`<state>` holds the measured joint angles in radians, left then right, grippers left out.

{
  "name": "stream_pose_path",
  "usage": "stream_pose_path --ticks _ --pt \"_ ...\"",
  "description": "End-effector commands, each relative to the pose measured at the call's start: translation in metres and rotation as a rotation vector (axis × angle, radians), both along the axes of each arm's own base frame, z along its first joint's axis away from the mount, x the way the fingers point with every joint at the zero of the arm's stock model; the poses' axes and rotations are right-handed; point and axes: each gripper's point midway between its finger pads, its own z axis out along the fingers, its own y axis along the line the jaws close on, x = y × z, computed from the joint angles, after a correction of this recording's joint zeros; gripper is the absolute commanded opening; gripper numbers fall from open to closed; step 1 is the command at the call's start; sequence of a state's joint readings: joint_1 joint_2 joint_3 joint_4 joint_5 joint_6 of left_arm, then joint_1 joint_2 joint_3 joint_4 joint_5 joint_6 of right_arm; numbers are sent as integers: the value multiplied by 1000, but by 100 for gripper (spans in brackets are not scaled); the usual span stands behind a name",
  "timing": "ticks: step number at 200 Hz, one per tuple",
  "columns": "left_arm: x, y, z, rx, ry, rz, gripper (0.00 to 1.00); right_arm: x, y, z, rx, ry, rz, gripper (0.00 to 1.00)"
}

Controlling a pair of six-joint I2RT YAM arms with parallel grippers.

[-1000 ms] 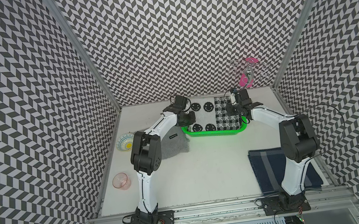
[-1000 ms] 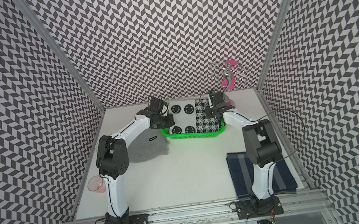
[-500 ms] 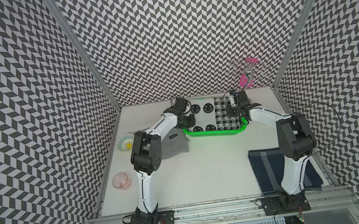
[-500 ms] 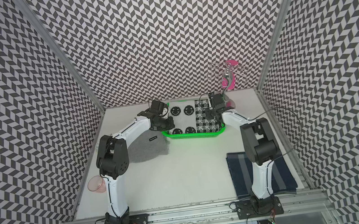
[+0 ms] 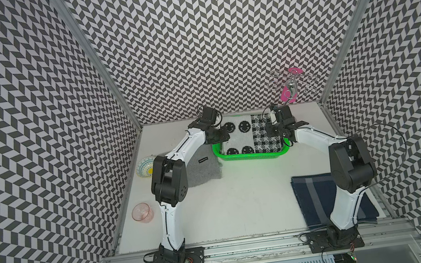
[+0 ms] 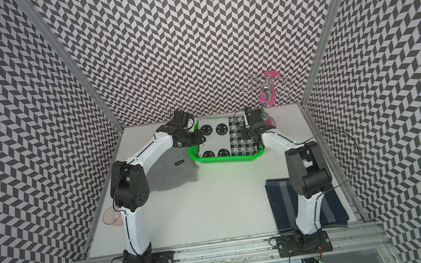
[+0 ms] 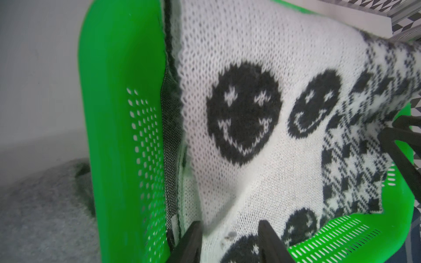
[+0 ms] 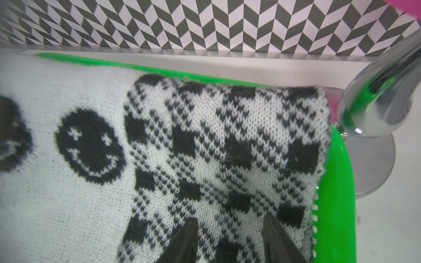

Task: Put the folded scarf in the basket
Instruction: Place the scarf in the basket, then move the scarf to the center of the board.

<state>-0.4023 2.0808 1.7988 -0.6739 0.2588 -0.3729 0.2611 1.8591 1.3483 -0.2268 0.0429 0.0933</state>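
Observation:
The folded scarf [image 5: 249, 138] [image 6: 221, 139] is white knit with black smiley faces and a black-and-white check end. It lies inside the bright green basket [image 5: 251, 156] [image 6: 224, 160] at the back of the table. My left gripper [image 5: 222, 136] [image 7: 230, 224] hangs over the scarf's smiley end [image 7: 250, 159], by the basket's left wall [image 7: 118, 136]. Its jaws are open, with flat knit between them. My right gripper [image 5: 271, 131] [image 8: 230, 222] is over the check end [image 8: 205, 148], near the right rim [image 8: 335, 182]. It is open, with the cloth flat under its fingers.
A grey folded cloth [image 5: 200, 166] lies just left of the basket, under the left arm. A navy striped cloth [image 5: 320, 200] lies at the front right. A chrome stand [image 5: 292, 88] [image 8: 369, 159] stands against the basket's far right corner. A patterned bowl [image 5: 145, 167] and a pink cup [image 5: 141, 212] sit by the left wall.
My left gripper's jaws have opened and let go of the scarf's smiley end. The right gripper stayed about where it was. The scarf stays in the basket.

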Motion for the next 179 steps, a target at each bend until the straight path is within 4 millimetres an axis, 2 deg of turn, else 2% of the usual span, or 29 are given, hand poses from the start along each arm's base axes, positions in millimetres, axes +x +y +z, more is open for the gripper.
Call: stream_pose_path --ticks 1,30,50,83,106,130,155,179 --pt "9 15 42 -51 -78 41 44 -12 8 21 24 -38 29 50" --pt "19 43 62 -73 -110 118 45 -32 17 31 44 -41 69 51" --pt "13 58 78 -87 -173 160 45 -47 28 38 64 -38 107 51" --pt "0 83 80 -122 -174 219 45 -80 54 47 123 -15 172 51" --pt "-11 100 70 -132 -156 257 45 -111 82 49 166 4 242 51" --pt "-15 121 39 -136 -123 320 45 -144 112 48 161 5 340 51" --pt "3 138 12 -101 -106 371 45 -165 125 38 191 26 388 51" --pt "20 145 -7 -48 -101 391 44 -178 132 32 202 35 417 50"
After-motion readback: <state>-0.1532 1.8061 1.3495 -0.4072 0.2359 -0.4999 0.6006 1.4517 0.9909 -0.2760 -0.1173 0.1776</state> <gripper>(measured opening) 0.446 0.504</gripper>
